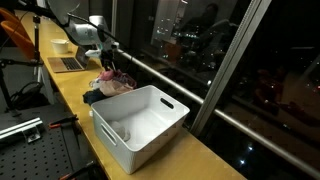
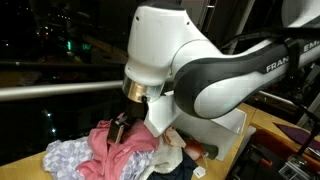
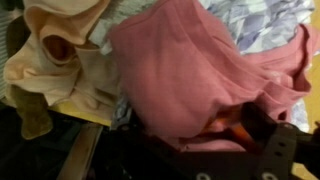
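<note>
Gripper (image 2: pixel 121 127) hangs with jaws spread wide, holding nothing, its tips right at the top of the pink garment (image 2: pixel 128 155). Largest, the wooden counter (image 1: pixel 65 88) runs from 10 o'clock to 5 o'clock in an exterior view. White bin (image 1: pixel 140 125) sits at its centre, the clothes pile (image 1: pixel 110 87) just beside it at 11 o'clock. In the wrist view the pink garment fills the middle, a peach garment (image 3: pixel 60 50) lies at 9 o'clock, a patterned cloth (image 3: pixel 262 20) at 1 o'clock.
</note>
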Motion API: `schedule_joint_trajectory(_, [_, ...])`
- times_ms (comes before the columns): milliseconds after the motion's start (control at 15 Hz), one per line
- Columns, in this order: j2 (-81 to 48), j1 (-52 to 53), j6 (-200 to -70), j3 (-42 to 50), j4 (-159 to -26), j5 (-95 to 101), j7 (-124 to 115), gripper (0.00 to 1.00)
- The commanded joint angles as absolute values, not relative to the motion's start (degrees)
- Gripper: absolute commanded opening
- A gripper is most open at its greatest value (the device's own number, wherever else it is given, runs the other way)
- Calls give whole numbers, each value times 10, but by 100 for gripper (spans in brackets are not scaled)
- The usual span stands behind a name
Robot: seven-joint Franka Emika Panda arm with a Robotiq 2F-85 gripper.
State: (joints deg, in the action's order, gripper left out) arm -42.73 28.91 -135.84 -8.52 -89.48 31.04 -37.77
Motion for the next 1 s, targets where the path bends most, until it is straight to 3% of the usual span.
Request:
schedule_joint_trajectory(0, [-478, 295, -1399, -64, -881, 257, -347, 100])
schedule_joint_trajectory(467, [-546, 276, -1466, -48, -912, 163, -299, 100])
schedule_joint_trajectory(533, [-547, 275, -1474, -46, -915, 153, -293, 97])
schedule_joint_trajectory(600, [-546, 276, -1481, -44, -918, 143, -287, 74])
schedule_joint_trajectory(733, [-537, 277, -1487, -39, -927, 130, -282, 70])
schedule_joint_trajectory(933, [-517, 280, -1494, -33, -947, 121, -279, 48])
